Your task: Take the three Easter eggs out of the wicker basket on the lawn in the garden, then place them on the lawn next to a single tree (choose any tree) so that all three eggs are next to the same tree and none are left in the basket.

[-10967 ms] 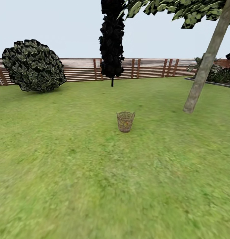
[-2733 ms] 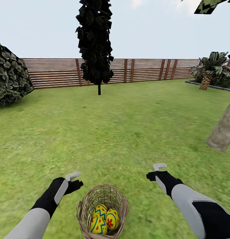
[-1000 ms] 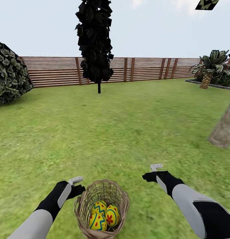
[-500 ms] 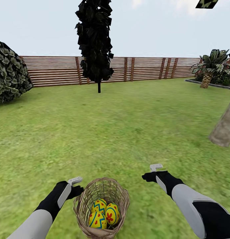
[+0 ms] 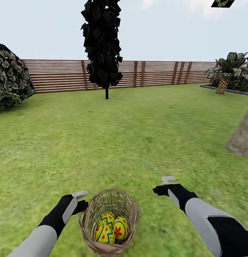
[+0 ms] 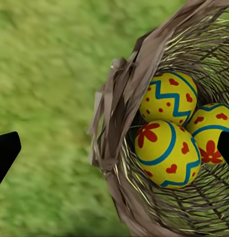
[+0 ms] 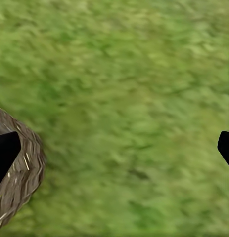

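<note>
The wicker basket point(image 5: 89, 217) stands on the lawn point(image 5: 131, 135) just in front of me, between my arms. Three yellow Easter eggs point(image 5: 107, 219) point(image 5: 120, 227) point(image 5: 104, 234) with red dots and blue zigzags lie in it. My left gripper point(image 5: 83, 205) hangs open at the basket's left rim. In the left wrist view the gripper point(image 6: 115, 148) straddles the basket rim point(image 6: 121, 98), with the eggs point(image 6: 168, 98) point(image 6: 165, 154) point(image 6: 213, 131) close below. My right gripper point(image 5: 160, 190) is open over grass to the right of the basket. In the right wrist view the gripper point(image 7: 115, 149) has the basket rim point(image 7: 22, 180) at one edge.
A thick grey-brown tree trunk point(image 5: 242, 137) rises from the grass at the right. A dark cypress point(image 5: 102, 46) stands ahead, a big bush point(image 5: 11, 82) at the left, and a palm point(image 5: 223, 76) at the far right. A brown slat fence point(image 5: 156, 73) closes the garden.
Since the earliest frame the robot has driven up to the basket. Over the last second the view has dipped slightly and the left gripper has stayed open beside the basket's rim.
</note>
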